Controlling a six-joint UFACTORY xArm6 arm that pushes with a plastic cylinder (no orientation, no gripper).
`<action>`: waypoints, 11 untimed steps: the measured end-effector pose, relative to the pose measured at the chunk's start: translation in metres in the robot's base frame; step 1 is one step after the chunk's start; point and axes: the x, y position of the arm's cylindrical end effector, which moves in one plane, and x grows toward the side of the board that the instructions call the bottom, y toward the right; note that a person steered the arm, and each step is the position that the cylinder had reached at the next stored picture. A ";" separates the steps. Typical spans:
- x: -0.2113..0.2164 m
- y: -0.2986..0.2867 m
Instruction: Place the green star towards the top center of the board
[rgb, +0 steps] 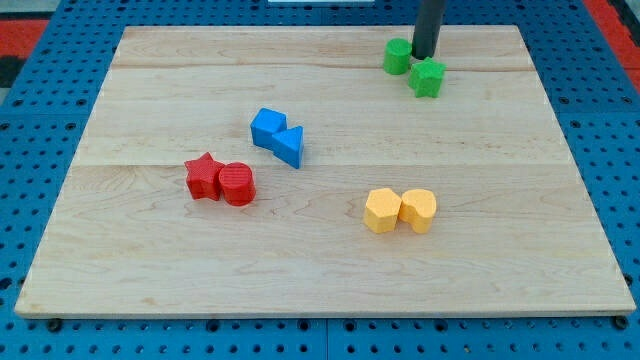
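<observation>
On the wooden board (330, 270), going from the view's left, a red star (203, 176) sits touching a red cylinder (238, 184) at its 3 o'clock. Next comes a blue block (267, 127) of uneven shape, with a blue triangular block (291, 146) touching it at about 4 o'clock. A yellow hexagon (381, 211) and a yellow rounded block (418, 210) press together side by side, at about 5 o'clock from the board's middle. Near the board's top edge, around 1 o'clock from its middle, stands a green cylinder (398, 56); the green star (428, 77) lies just beside it at 4 o'clock. My tip (424, 56), a plain rod with no jaws to open or close, stands between the two, at the star's 12 o'clock, seemingly touching it
</observation>
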 end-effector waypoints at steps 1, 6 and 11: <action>0.002 0.067; 0.099 -0.014; 0.064 -0.118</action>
